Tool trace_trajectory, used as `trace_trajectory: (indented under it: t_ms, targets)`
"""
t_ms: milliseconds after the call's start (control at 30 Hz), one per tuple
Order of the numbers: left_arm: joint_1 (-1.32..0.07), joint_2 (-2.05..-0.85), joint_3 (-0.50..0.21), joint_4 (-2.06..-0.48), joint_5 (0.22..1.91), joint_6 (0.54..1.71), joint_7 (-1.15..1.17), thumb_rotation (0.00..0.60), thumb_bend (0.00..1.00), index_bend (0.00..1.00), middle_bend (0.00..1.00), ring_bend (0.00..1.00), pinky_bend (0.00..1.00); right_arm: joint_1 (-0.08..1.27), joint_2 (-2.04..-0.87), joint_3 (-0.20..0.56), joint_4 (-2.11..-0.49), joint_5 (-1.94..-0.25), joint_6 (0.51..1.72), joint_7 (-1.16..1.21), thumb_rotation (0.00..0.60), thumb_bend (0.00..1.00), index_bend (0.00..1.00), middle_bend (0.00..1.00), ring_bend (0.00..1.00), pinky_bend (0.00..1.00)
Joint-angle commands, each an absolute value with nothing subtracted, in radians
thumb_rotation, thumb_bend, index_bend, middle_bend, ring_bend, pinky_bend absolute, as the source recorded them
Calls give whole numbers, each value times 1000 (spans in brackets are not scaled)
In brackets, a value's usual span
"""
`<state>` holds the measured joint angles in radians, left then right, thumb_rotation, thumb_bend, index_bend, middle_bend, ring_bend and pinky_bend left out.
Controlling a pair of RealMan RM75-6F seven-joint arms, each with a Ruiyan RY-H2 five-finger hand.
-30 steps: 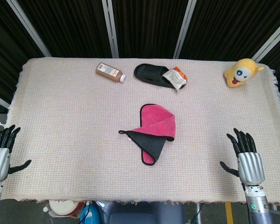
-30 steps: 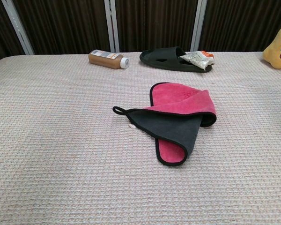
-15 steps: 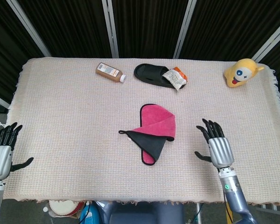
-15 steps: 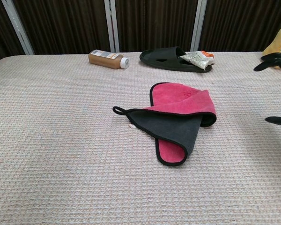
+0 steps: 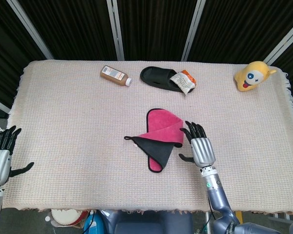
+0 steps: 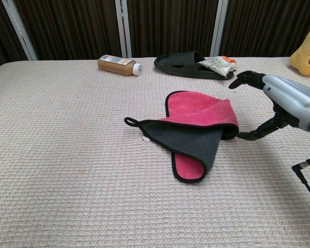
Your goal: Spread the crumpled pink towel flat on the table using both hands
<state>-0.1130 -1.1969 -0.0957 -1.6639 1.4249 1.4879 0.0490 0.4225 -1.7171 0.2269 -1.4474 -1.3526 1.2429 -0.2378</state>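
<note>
The pink towel lies folded over itself mid-table, its dark grey underside turned up and a small black loop at its left corner. My right hand hovers open just right of the towel, fingers spread, thumb reaching toward the towel's right fold without a grip. My left hand stays open at the table's left front edge, far from the towel; it shows only in the head view.
Along the far edge of the table lie a brown bottle, a black slipper with a crumpled packet on it, and a yellow plush toy at the right corner. A woven cloth covers the table.
My right hand has travelled left from the table's right front edge to right beside the towel. The left hand has barely shifted. The towel has not moved.
</note>
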Motion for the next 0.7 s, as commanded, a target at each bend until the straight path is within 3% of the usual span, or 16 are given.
trace_trajectory:
  t_ms: [33, 433, 600, 700]
  targets:
    - [-114, -1198, -94, -1663, 1423, 1485, 50, 600, 15, 0, 0, 0, 0, 446, -1767, 250, -1393, -1329, 1241, -250, 600, 151, 217, 96, 42, 78]
    - [-116, -1198, -98, -1664, 1418, 1481, 41, 600, 15, 0, 0, 0, 0, 506, -1883, 304, -1211, -1245, 1203, -247, 600, 151, 226, 100, 53, 78]
    - [-116, -1200, -98, -1664, 1417, 1481, 43, 600, 15, 0, 0, 0, 0, 520, -1907, 317, -1162, -1236, 1209, -233, 600, 160, 279, 125, 79, 87]
    - [-115, -1201, -97, -1665, 1418, 1482, 44, 600, 15, 0, 0, 0, 0, 526, -1920, 320, -1128, -1235, 1214, -227, 600, 227, 348, 153, 104, 107]
